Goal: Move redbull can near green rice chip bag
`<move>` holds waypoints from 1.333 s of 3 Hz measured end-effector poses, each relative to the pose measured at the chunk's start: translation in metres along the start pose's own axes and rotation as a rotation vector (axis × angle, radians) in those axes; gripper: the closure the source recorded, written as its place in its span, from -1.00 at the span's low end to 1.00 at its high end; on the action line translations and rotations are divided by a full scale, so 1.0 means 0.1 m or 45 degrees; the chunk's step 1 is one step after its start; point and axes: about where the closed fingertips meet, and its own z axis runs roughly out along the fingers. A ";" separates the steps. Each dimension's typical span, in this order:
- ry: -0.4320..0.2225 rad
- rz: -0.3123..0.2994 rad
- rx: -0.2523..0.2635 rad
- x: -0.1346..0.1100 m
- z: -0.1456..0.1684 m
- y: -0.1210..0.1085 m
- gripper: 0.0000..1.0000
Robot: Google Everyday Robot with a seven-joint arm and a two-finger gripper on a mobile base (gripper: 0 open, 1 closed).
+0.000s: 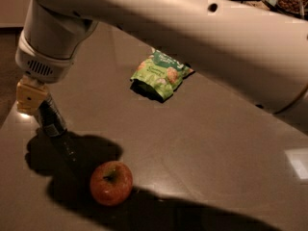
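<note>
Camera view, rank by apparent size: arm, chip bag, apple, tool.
1. arm, nearest the camera
2. chip bag
3. apple and tool, up-left of it, look alike; unranked

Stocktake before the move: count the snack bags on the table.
1. The green bag lies upper centre, up-right of the apple. The arm may hide others. The jaws hang at left, up-left of the apple.
</note>
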 end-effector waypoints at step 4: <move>0.040 0.289 0.208 1.20 -0.74 -1.13 0.63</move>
